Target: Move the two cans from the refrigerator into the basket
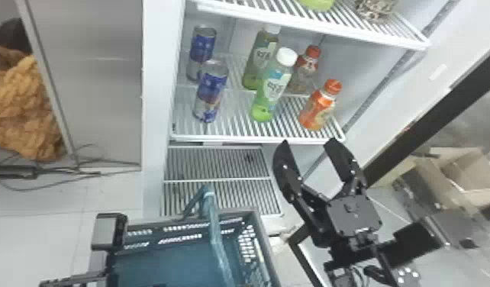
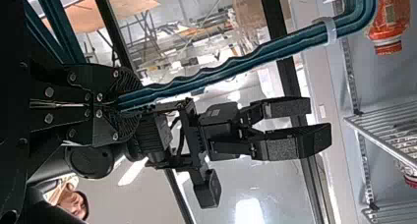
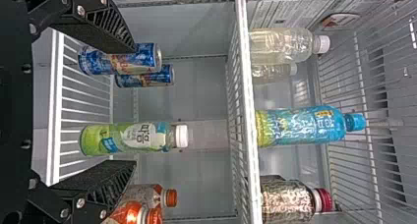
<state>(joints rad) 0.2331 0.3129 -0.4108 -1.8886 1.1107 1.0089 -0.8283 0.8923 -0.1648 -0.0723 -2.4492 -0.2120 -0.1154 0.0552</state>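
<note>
The two cans (image 1: 210, 91) are held by a shelf (image 1: 255, 139) at upper centre, the right gripper (image 1: 308, 142) is spread empty at centre right, and the handle (image 1: 216, 232) of the basket (image 1: 265, 244), bottom centre, is not held by the shut, empty left gripper (image 2: 129, 104).

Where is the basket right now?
In the head view, the basket is at the bottom, left of centre, before the fridge; the left wrist view shows its handle, not held by the left hand.
</note>
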